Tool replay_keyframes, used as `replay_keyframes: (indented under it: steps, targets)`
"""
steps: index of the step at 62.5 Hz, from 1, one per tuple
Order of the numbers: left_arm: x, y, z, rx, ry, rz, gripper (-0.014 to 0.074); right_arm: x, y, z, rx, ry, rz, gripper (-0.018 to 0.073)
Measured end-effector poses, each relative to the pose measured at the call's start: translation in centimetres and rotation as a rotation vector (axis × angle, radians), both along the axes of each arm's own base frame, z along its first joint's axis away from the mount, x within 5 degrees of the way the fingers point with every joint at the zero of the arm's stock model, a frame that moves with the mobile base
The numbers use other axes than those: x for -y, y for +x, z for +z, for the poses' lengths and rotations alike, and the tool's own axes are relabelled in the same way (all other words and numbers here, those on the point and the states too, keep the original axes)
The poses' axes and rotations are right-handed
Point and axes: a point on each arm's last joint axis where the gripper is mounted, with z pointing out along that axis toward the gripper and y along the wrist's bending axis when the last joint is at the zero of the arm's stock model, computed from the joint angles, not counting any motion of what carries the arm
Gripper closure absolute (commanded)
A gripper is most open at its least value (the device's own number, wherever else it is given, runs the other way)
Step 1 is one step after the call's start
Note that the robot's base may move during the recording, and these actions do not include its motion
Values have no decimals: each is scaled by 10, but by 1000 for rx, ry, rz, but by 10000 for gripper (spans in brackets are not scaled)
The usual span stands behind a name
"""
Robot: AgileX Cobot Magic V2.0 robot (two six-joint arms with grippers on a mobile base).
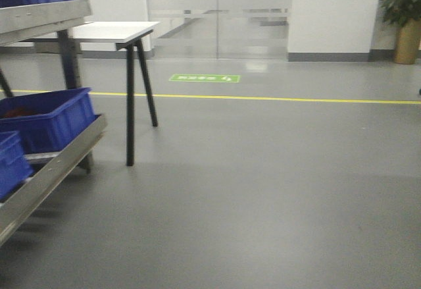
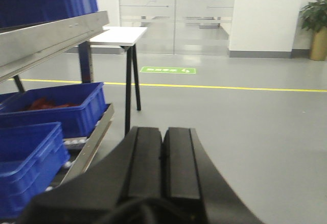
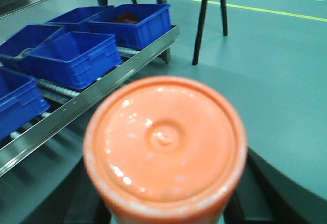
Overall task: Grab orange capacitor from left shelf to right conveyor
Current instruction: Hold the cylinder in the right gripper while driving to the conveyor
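The orange capacitor (image 3: 166, 142) fills the right wrist view, seen end-on with its round flat end towards the camera. My right gripper (image 3: 166, 218) is shut on it, and its dark fingers (image 3: 265, 193) show on either side below. It is held in the air above the grey floor, right of the rack. My left gripper (image 2: 163, 132) is shut and empty, with its pads pressed together, pointing over the floor. The steel left shelf (image 1: 39, 18) is at the upper left, also seen in the left wrist view (image 2: 46, 38). The right conveyor is out of view.
Blue plastic bins (image 1: 49, 118) (image 3: 76, 55) sit on the lower roller rack with a steel rail (image 3: 92, 104) at the left. A white table with black legs (image 1: 131, 91) stands beyond the rack. A yellow floor line (image 1: 276, 98) crosses the grey floor, and a potted plant (image 1: 406, 26) stands far right.
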Motion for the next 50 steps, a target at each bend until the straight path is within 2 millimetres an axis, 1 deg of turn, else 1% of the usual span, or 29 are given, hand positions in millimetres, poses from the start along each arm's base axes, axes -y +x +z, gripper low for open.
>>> replay_keyframes:
  steps: [50]
  targets:
    - [0,0,0,0,0,0,701,0,0,0,0,0,0,501]
